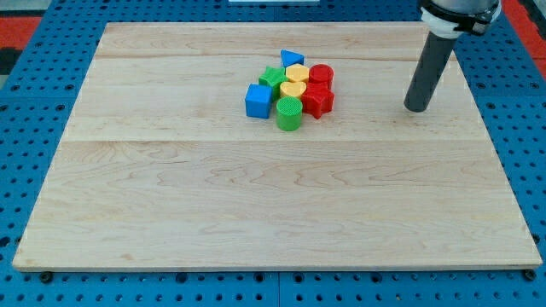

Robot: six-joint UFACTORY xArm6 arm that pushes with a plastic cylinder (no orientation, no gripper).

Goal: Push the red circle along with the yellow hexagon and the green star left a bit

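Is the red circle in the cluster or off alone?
In: the red circle touches the yellow hexagon at the cluster's right edge.

— From where is the scene viewed?

— One view only is given. The wooden board [281, 205] is seen from above and from beyond its bottom edge, tilted down toward the top edge. All four corners are kept in frame, with blue pegboard [34, 102] beyond every edge — a moderately near standpoint. Nothing is shared with another view.

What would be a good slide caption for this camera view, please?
My tip is right of a tight cluster of coloured blocks.
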